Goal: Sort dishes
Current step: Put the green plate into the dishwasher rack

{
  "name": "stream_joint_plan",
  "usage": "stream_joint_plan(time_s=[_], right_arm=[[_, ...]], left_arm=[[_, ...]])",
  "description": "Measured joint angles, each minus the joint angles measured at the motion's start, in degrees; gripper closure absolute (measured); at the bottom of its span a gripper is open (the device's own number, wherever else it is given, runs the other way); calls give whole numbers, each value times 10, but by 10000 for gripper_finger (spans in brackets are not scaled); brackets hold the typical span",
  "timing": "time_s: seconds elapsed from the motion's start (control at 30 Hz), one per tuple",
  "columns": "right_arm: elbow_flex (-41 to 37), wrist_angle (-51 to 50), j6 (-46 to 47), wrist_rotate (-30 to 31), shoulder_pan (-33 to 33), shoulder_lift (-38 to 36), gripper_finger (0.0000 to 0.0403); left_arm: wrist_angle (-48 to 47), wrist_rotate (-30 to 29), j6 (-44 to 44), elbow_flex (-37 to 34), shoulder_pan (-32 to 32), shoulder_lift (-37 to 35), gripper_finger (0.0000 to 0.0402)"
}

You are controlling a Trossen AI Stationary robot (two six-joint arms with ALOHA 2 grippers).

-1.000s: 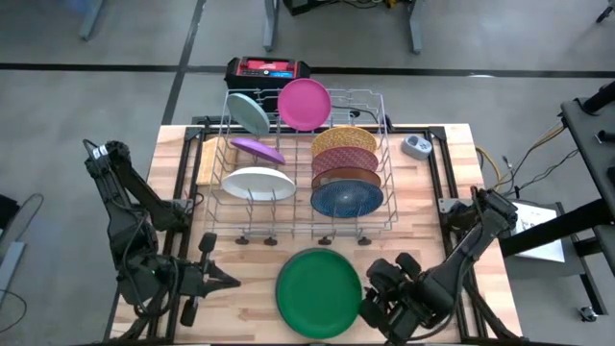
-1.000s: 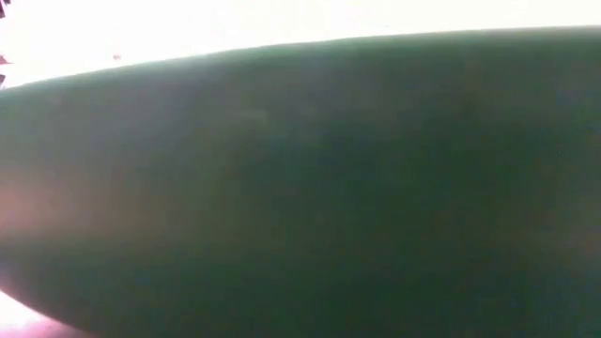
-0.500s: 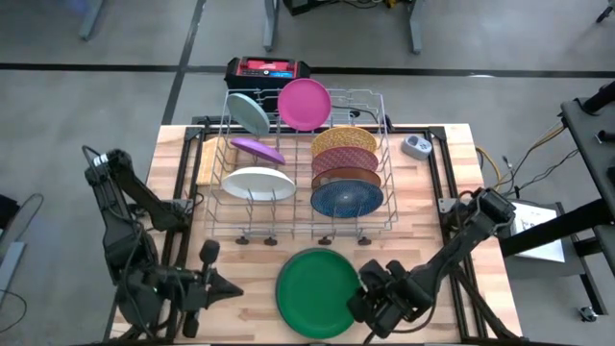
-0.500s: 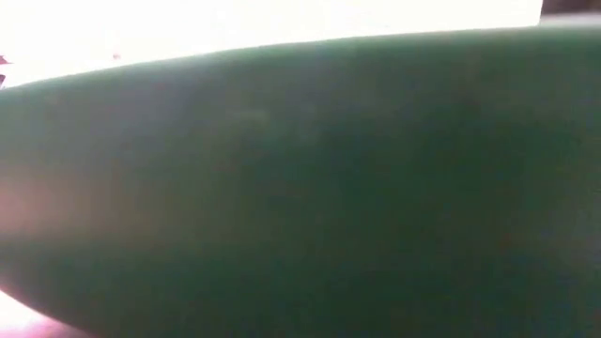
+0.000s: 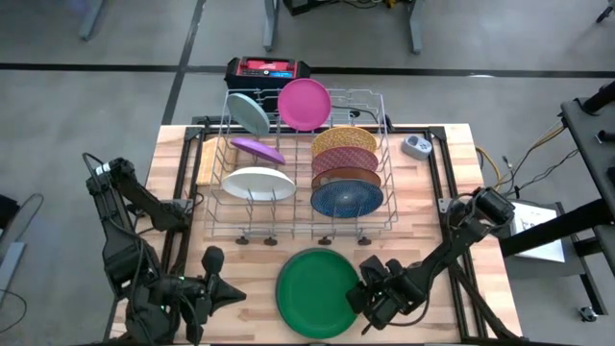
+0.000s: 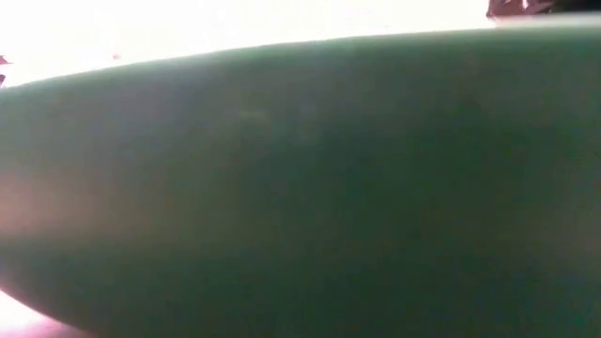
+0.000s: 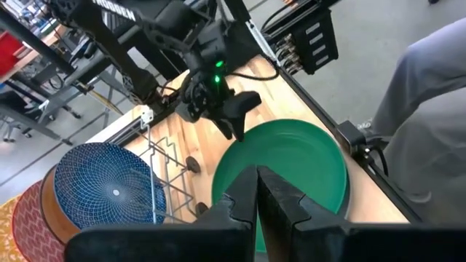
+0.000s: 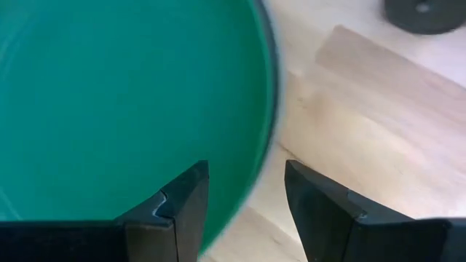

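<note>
1. Green plate (image 5: pixel 318 292) lies flat on the tabletop (image 5: pixel 452 183), bottom centre of the high view, just in front of the wire rack (image 5: pixel 306 163). Right pincer (image 5: pixel 361 297) is at its right rim, fingers spread. In the wrist view the rim edge sits in the gap between them, nothing pinched yet.
2. Imo the step is grabbing that rim. Get one finger under the lip and one over, then close. The plate's slick and shallow, so a shallow bite prob slips.
3. Left pincer (image 5: pixel 233 296) waits at lower left, pressed together, holding nothing, pointing at the plate.
4. Rack is already busy: pink plate (image 5: pixel 305 103) and pale blue plate (image 5: pixel 250 113) at the back, purple plate (image 5: pixel 258 149) and white plate (image 5: pixel 258 183) on the left, and yellow, maroon, brown plus blue patterned plate (image 5: pixel 346 197) stacked on edge at right. Free slots look tight, and the front wires stand btw plate and rack, so lift high first.
</note>
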Motion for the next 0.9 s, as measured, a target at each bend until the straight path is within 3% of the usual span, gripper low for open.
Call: stream_joint_plan(time_s=[0.5, 0.73, 0.9], right_arm=[[-46, 81, -85, -1, -53, 1, 255], [-62, 116, -122, -2, -69, 1, 301], [-65, 114, -137, -2, -74, 1, 356]], left_arm=[[-1, -13, 33, 3, 0, -6, 401], [-4, -29, 35, 3, 0, -6, 401], [-5, -29, 35, 3, 0, -6, 401]])
